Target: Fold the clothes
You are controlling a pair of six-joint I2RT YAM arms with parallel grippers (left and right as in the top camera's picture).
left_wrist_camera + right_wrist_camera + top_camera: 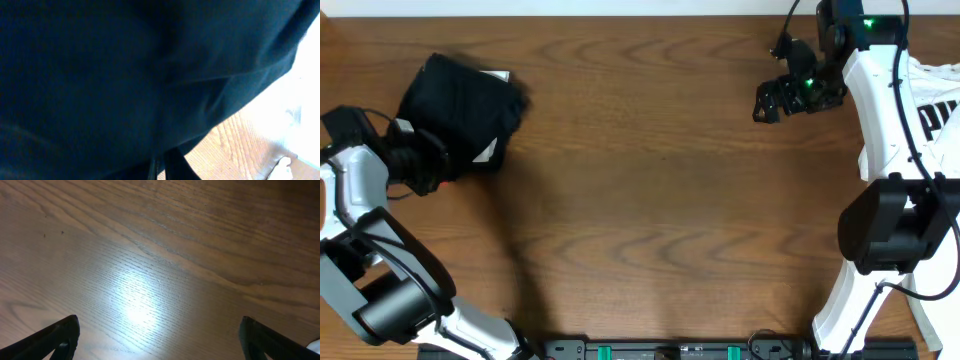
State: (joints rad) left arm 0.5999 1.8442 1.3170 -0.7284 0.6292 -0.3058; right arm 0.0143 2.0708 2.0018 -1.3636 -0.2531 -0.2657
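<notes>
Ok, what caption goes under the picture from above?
Left pincer grips the folded black leggings; right pincer hangs open above the wooden table.

The overhead camera looks straight down on the whole worktop [660,180], my left arm [348,188] and right arm [885,100]. My left wrist camera sits very close to the black garment [100,75], also seen overhead at far left. My right wrist camera faces bare worktop, close, tilted forward.

Black garment [460,105]: matt cloth, soft folds. Table [650,200]: wood grain, smooth, satin sheen under glare.
</notes>
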